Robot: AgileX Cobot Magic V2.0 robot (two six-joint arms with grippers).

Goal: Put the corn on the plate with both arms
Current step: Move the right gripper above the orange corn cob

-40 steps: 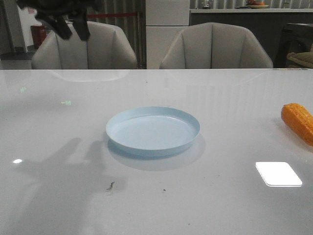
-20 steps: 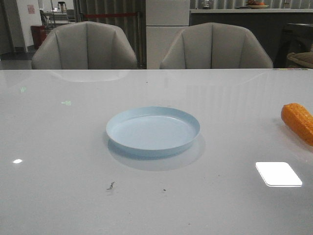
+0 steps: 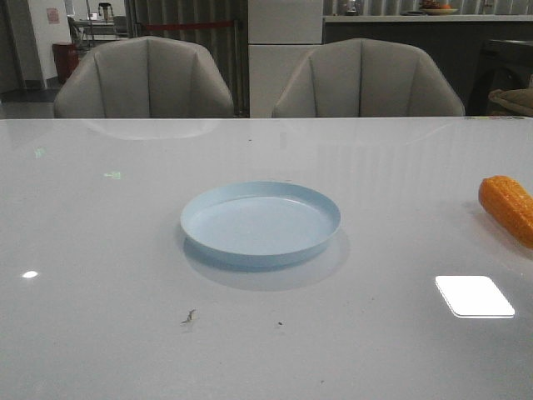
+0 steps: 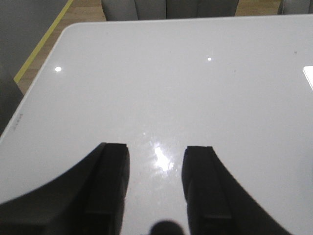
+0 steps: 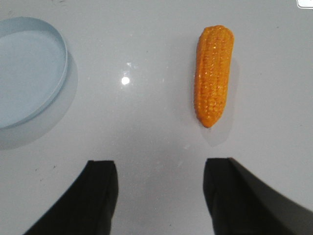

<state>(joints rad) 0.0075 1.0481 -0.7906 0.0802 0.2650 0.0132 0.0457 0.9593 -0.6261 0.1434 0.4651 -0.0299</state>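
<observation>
The pale blue plate [image 3: 261,223] sits empty at the middle of the white table [image 3: 100,250]. An orange corn [image 3: 508,207] lies flat at the table's right edge, partly cut off in the front view. In the right wrist view the corn [image 5: 213,73] lies ahead of my open right gripper [image 5: 161,169], a little off to one side, with the plate's rim [image 5: 62,63] on the other side. My left gripper [image 4: 156,154] hangs open over bare table near a corner, nothing between its fingers. Neither arm shows in the front view.
Two grey chairs [image 3: 141,79] [image 3: 366,79] stand behind the far table edge. A bright light reflection [image 3: 473,296] lies on the table at the front right. Small dark specks [image 3: 189,317] mark the surface in front of the plate.
A dark arm at the front view's upper left one second ago has left that view, and its shadow on the table is gone. Plate and corn have not moved.
</observation>
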